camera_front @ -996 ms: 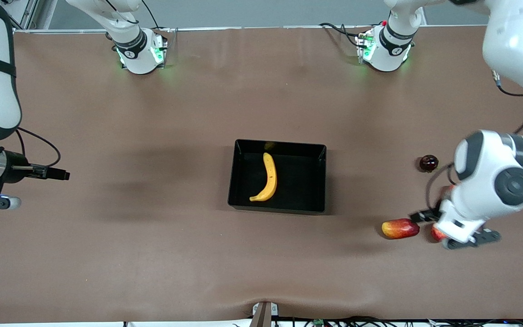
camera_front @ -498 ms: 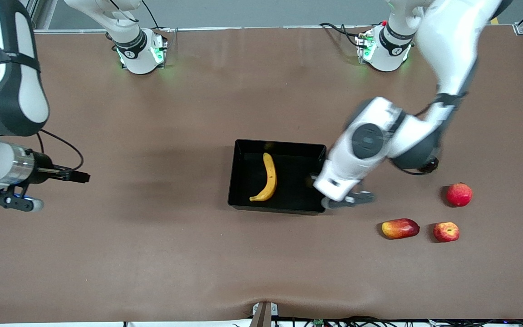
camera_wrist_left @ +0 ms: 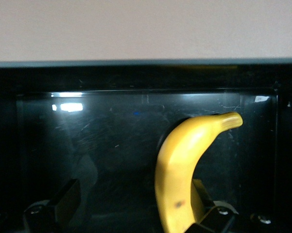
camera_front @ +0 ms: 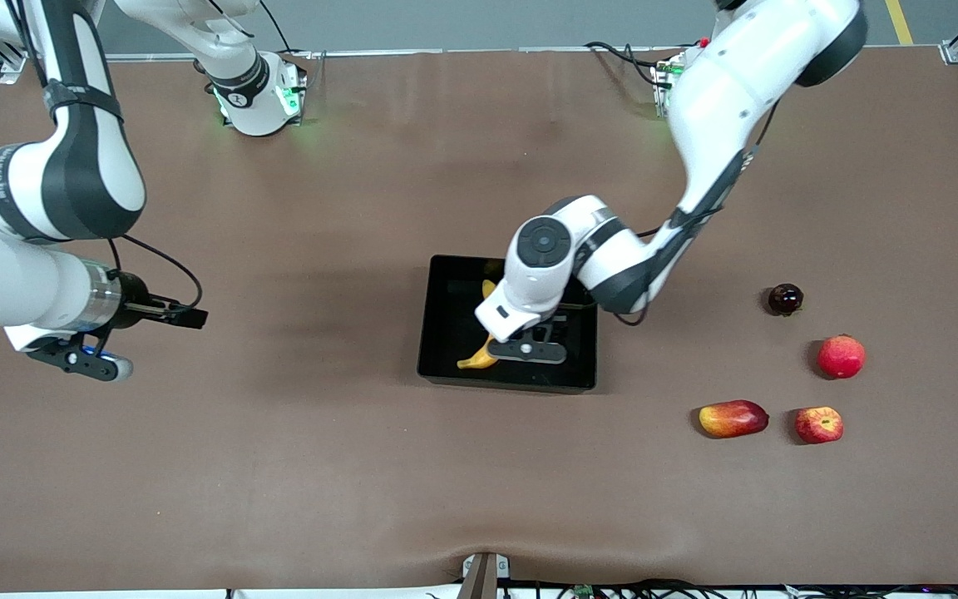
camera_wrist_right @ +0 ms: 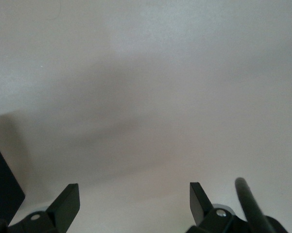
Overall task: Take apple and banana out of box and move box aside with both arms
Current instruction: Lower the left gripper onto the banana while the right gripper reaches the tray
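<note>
Banana and black tray sit at mid-table, the fruit lying inside the tray, most of its length hidden in the front view under my left wrist; only its two tips show there. My left gripper hangs above the tray, over the banana. In the left wrist view the banana rises between my two fingertips, which stand wide apart with the yellow flesh close against one of them; I cannot tell whether that finger touches the fruit, and the other is clear of it. The tray's glossy floor throws back light patches, and its corners fall into darkness where nothing can be made out.

My right gripper hangs over bare brown table toward the right arm's end, well apart from the tray. Its wrist view shows both fingertips spread wide with nothing between them, and a dark sliver at the picture's edge that I cannot identify.

Toward the left arm's end, the small red apple rests on the table just beside the oblong red-yellow mango. The plain round red fruit lies farther from the front camera than these, and a small dark fruit farther still. No brand, label or writing is legible on anything.
</note>
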### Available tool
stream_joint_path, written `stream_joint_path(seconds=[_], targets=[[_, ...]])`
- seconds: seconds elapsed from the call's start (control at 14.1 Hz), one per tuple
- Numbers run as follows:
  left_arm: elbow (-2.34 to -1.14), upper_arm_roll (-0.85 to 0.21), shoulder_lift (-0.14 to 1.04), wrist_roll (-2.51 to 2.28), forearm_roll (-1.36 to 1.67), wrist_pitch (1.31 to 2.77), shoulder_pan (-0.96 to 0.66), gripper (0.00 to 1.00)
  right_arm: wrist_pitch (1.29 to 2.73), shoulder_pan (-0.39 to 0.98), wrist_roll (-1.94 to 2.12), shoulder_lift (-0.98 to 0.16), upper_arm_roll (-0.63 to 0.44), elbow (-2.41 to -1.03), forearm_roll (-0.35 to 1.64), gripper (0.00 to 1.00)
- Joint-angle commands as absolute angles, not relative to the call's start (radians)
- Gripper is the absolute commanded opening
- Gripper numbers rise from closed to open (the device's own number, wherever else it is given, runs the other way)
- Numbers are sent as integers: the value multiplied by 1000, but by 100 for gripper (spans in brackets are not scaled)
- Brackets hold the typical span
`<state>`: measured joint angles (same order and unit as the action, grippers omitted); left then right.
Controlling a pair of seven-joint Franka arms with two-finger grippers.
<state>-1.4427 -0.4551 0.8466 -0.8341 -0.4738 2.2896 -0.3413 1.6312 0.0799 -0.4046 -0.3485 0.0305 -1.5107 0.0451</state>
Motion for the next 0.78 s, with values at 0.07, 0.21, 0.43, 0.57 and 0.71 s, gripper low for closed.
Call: stream_joint_path(seconds=[0.07, 0.21, 0.43, 0.57, 0.71], targets=[[-1367, -379, 917, -903, -494, 2324, -442, 100, 1646, 126, -442, -345, 25, -1564, 57, 100], [-1367, -377, 930, -919, -495, 2339, -449, 100, 1663, 140, -442, -344, 26, -1595, 57, 100], [-1367, -376, 942, -925, -497, 2365, -456, 100, 1703, 178, -452, -345, 26, -1627, 77, 100], [-1367, -376, 950, -923, -500, 2379, -456, 100, 1747, 208, -483, -347, 25, -1663, 138, 100], [-1367, -376, 954, -923, -500, 2384, -454, 100, 1813, 247, -524, -347, 25, -1690, 149, 100]])
